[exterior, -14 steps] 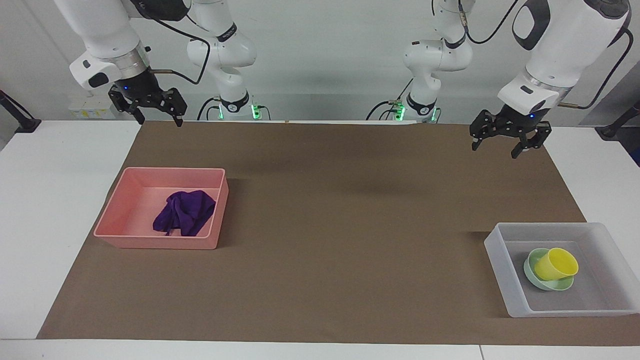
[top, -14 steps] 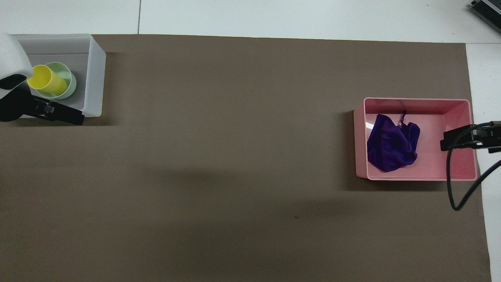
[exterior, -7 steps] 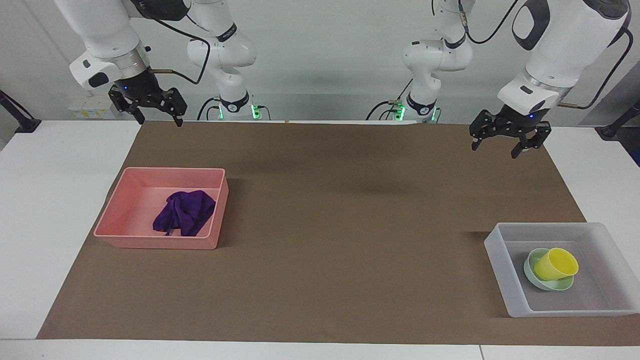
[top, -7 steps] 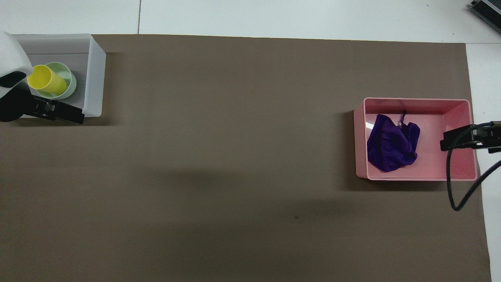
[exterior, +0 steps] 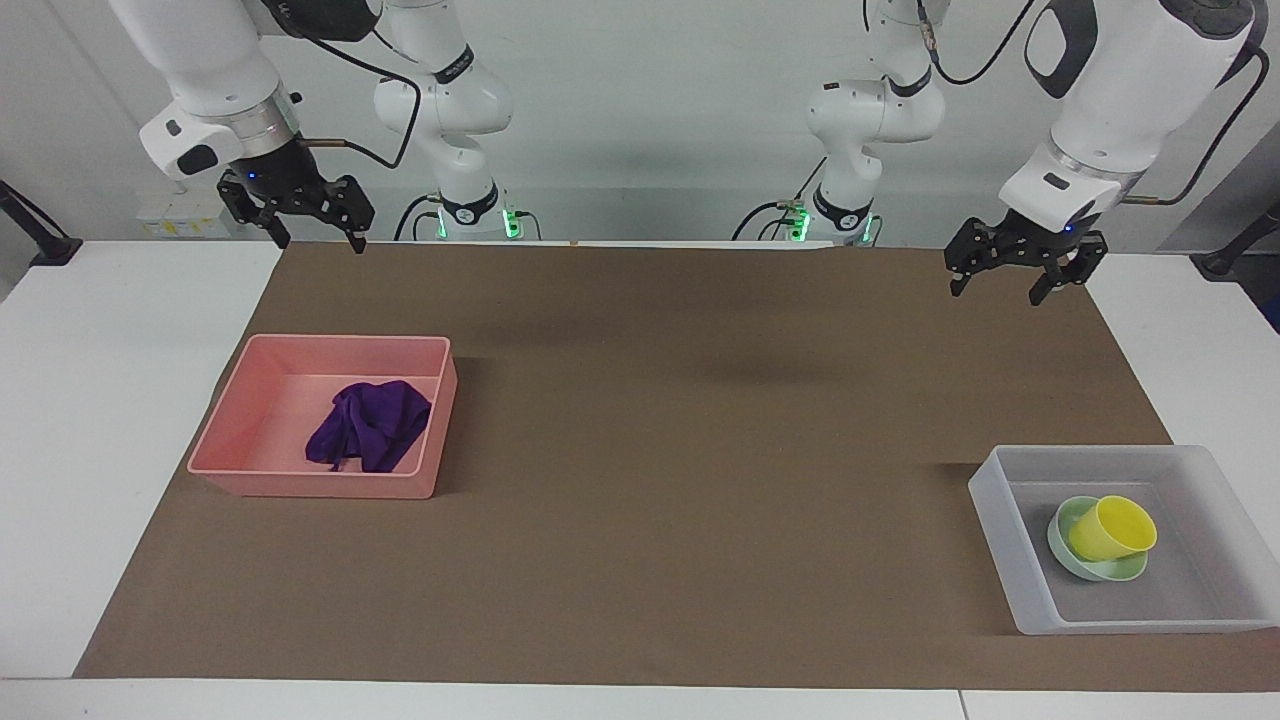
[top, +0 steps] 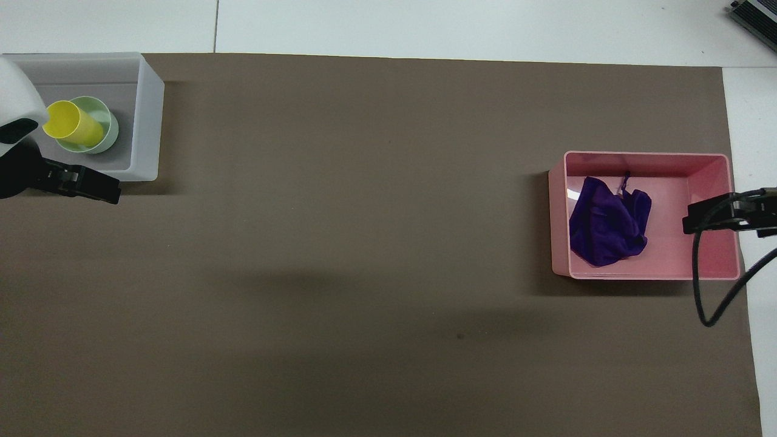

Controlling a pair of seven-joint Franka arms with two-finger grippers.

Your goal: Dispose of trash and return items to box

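Observation:
The deep-purple rag (exterior: 370, 425) lies crumpled in the pink bin (exterior: 228, 425); it also shows in the overhead view (top: 609, 221). The yellow cup (exterior: 1112, 527) lies tilted in the mint-green bowl (exterior: 1066, 548), both inside the translucent box (exterior: 1000, 520). The overhead view shows the cup (top: 71, 124) and the box (top: 149, 121) too. My left gripper (exterior: 997, 290) is open and empty, raised over the brown mat at the left arm's end. My right gripper (exterior: 318, 240) is open and empty, raised over the pink bin, at the right arm's end.
A brown mat (exterior: 700, 450) covers most of the white table (exterior: 100, 350). The pink bin stands toward the right arm's end, the translucent box toward the left arm's end. A black cable (top: 704, 291) hangs by the right gripper.
My left gripper has drawn back a little toward the robots, away from the box. The right arm and all objects have not moved.

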